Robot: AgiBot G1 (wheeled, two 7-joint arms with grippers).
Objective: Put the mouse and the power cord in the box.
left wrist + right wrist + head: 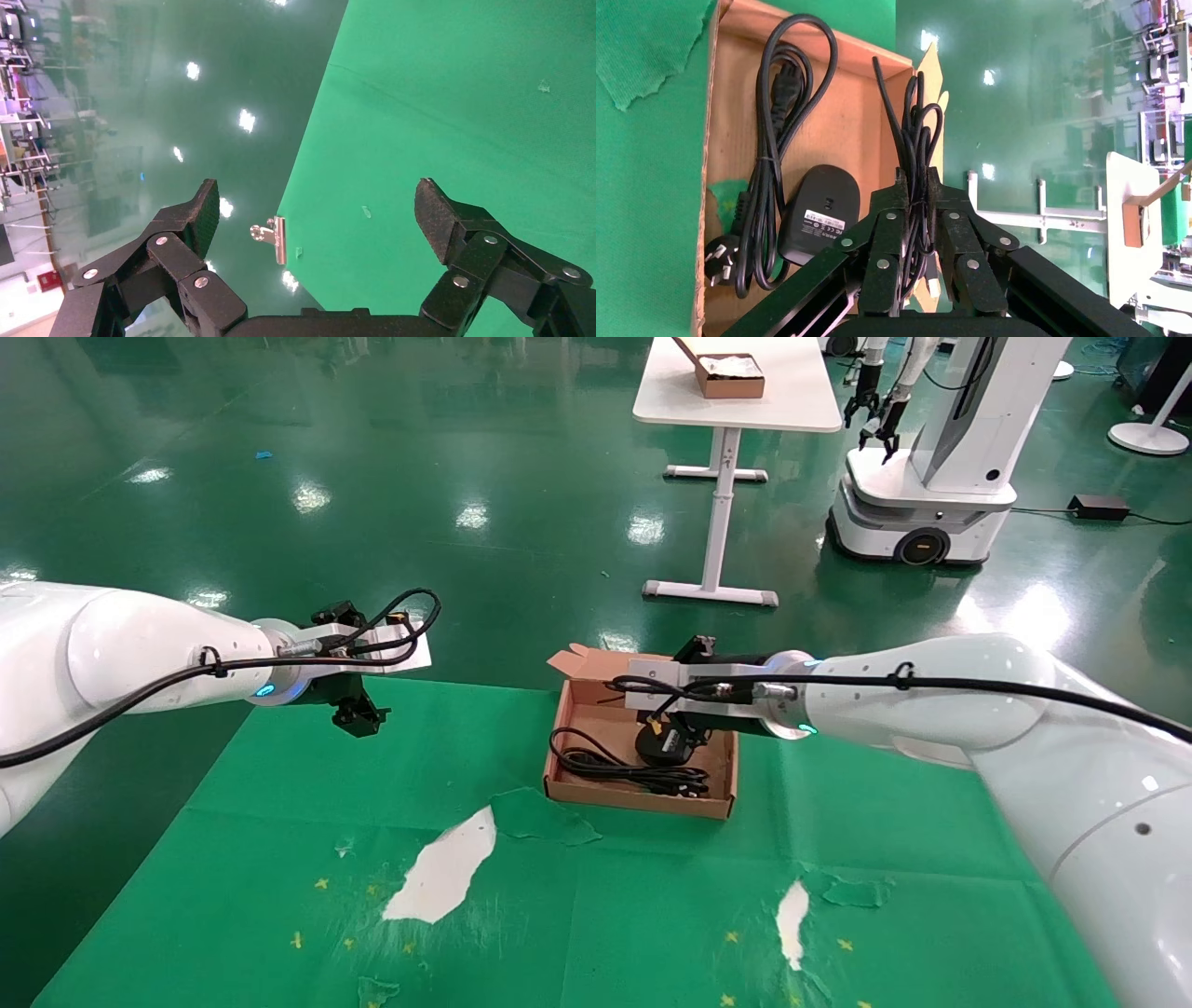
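My left arm reaches in from the left, held level above the far-left corner of the green bench cover [307,784], w/ the left tool [320,210] spread wide and nothing between its pads. Below it the wrist view shows the cover's edge, w/ a metal binder clip [270,237] clamped on it, then bare floor beyond. Plenty of open cover between that tool and the box.

Center: the box [643,798] sits open on the cover, its small flaps sticking up at the far-left corner. The power cord [772,154] lies inside along the near wall, looped long, pronged plug at one end. The mouse [819,214] rests belly-up in the box just beside the cord, label showing.

Right: my right arm comes in from the right, forearm roughly level, wrist over the box's far wall. The right tool [918,189] is pressed together, pinching the mouse's bundled thin cable [916,133], which sticks up past the fingertips over the far wall. Walls are low; room inside is tight on the cord side.
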